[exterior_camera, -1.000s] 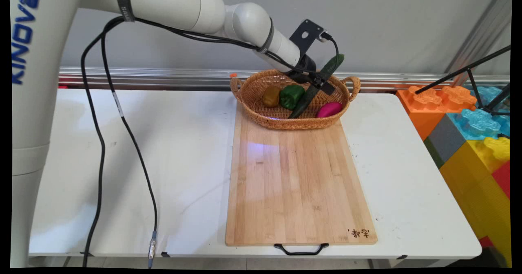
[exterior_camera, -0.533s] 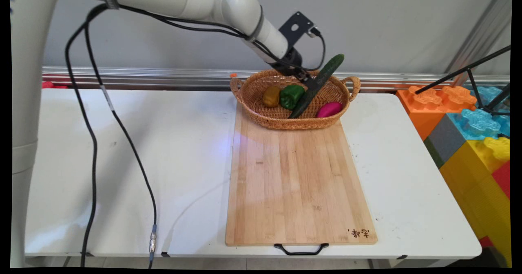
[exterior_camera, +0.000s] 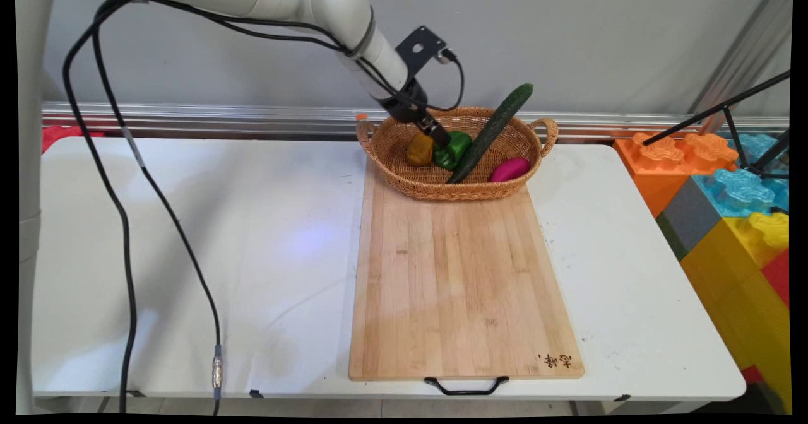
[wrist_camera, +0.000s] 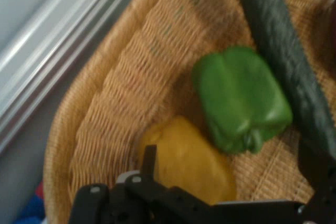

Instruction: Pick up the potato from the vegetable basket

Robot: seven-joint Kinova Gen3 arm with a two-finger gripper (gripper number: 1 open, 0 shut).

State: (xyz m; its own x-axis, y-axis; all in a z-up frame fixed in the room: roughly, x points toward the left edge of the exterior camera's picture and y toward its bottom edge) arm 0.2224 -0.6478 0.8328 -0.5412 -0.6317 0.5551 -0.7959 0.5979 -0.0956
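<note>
- Pincer (exterior_camera: 440, 136): released, inside basket (exterior_camera: 404, 181) above yellow pepper (exterior_camera: 419, 151) and green pepper (wrist_camera: 240, 97).
- Cucumber (exterior_camera: 491, 131): leaning on the rim (magenta item (exterior_camera: 509, 169) beside).
- Board (exterior_camera: 461, 285): on worktop (exterior_camera: 252, 253).

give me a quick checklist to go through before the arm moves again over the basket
1. Gripper inside the basket rim: ok.
2. Gripper empty, fingers apart: ok.
3. Yellow pepper below the fingers: ok.
4. Green pepper apart from the fingers: ok, though close.
5. Cucumber resting steadily on the rim: ok.
6. Cutting board bare: ok.
</note>
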